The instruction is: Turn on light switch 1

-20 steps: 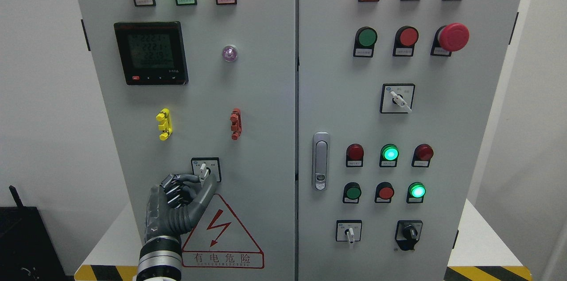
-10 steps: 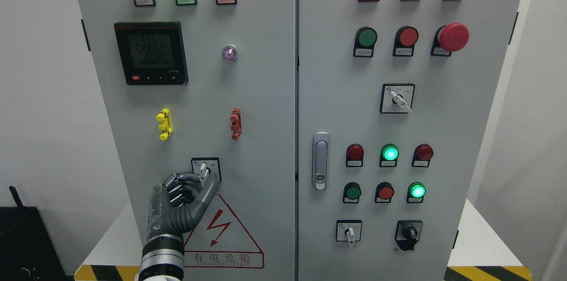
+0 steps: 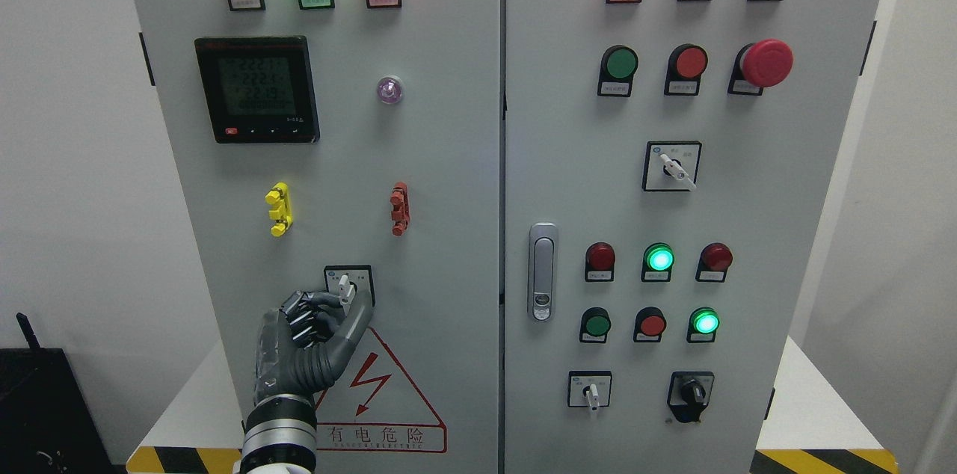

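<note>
The switch, a small white lever on a square plate, is sitting low on the left door, just above the warning triangle. The left hand is reaching up from below it, thumb and forefinger closing on the lever (remaining fingers curled).

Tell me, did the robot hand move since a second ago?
Yes, a little. The left robot hand crept rightward and slightly up toward the white selector switch, judged against the red warning triangle.

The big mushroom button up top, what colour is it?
Red. The mushroom button shows clearly in the head view.
</note>
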Controlling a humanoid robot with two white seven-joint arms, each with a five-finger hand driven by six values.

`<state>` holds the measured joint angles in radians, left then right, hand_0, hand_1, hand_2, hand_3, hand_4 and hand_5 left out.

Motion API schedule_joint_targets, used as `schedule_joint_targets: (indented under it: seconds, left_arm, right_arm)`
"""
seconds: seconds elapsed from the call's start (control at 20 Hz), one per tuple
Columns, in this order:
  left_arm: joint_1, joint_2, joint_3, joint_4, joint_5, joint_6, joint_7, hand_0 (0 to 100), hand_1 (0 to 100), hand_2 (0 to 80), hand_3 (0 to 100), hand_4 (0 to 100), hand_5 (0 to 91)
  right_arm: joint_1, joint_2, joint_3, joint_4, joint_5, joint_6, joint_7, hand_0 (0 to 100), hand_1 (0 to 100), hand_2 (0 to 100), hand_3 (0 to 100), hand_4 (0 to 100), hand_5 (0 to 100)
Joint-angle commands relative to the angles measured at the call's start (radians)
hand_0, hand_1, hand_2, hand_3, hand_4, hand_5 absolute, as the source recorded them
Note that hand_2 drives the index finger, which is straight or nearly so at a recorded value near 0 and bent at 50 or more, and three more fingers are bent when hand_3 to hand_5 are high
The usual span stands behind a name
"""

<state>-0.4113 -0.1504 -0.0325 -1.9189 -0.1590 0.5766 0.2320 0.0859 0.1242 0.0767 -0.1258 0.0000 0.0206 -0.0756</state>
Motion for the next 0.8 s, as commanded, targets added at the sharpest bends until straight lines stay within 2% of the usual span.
schedule_joint_targets:
  seconds: [0.0, 0.35, 0.75]
  left_arm:
    - [-0.001, -0.002, -0.012, 0.003, -0.002, 0.000, -0.002, 19, 73, 56.0, 91, 89, 73.1]
    - [-0.001, -0.002, -0.012, 0.003, -0.002, 0.000, -0.002, 23, 66, 56.7, 91, 89, 73.1]
    - [-0.009, -0.002, -0.012, 0.012, -0.016, 0.002, -0.002, 28, 65, 57.7, 91, 89, 73.2]
  right_arm:
    - [0.000, 0.000, 0.000, 0.000, -0.025, 0.001, 0.000, 0, 0, 0, 0, 0, 0]
    - [0.000, 0.000, 0.000, 0.000, -0.025, 0.001, 0.000, 0, 0, 0, 0, 0, 0]
    - [0.000, 0.000, 0.000, 0.000, -0.025, 0.001, 0.000, 0, 0, 0, 0, 0, 0]
